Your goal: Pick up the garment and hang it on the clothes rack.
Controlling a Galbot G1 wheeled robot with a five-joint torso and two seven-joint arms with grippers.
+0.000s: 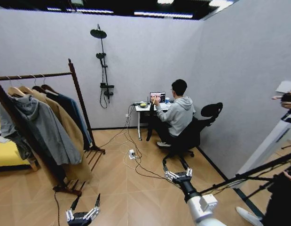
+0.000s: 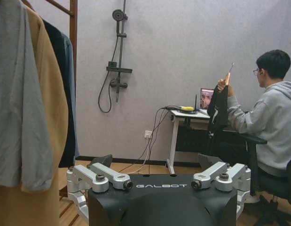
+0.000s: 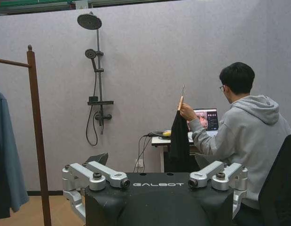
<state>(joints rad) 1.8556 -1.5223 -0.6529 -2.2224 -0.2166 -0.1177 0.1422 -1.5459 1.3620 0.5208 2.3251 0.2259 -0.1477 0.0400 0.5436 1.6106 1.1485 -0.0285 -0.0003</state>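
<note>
Facing the desk, we hold both grippers, left (image 1: 82, 214) and right (image 1: 177, 173), spread and empty; a person's hand (image 3: 186, 112) grips the garment (image 3: 179, 137).

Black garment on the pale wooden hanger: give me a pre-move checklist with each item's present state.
1. Black garment on its pale wooden hanger located: ok, a seated person's hand holds it up near the small white desk.
2. Left gripper open: ok, low, holding nothing.
3. Right gripper open: ok, holding nothing.
4. Garment within reach: not ok, far across the floor.
5. Free space on the dark reddish-brown wooden clothes rack: cannot tell.
</note>
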